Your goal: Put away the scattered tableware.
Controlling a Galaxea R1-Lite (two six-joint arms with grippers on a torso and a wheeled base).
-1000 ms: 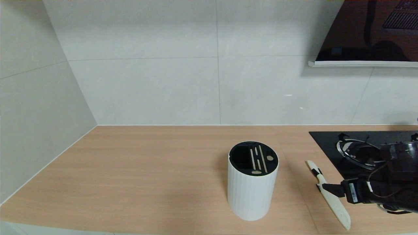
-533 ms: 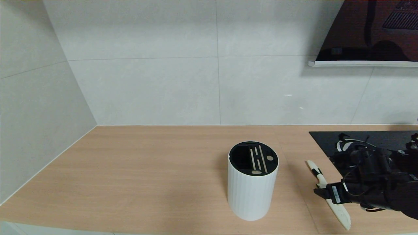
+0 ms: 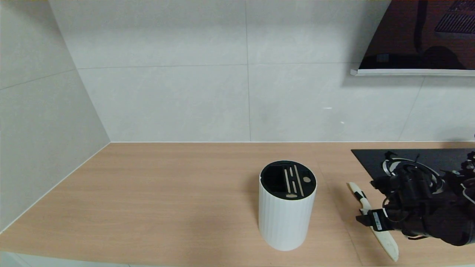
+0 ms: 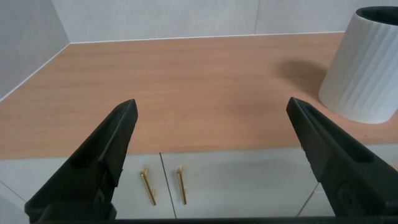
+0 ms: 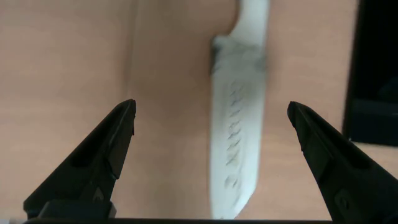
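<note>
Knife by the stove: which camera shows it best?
Head view: the knife lies full length on the counter, only its middle hidden under the right gripper. The right wrist view gives a close-up of one stretch between its open fingers. The left wrist view faces the holder.

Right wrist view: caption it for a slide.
Open right pincer over the white knife on the wooden counter, beside the stove.

Wooden countertop (image 3: 167,193); black hob (image 3: 371,160) at right; range hood (image 3: 419,37) above; gold cabinet handles (image 4: 181,185) below.
</note>
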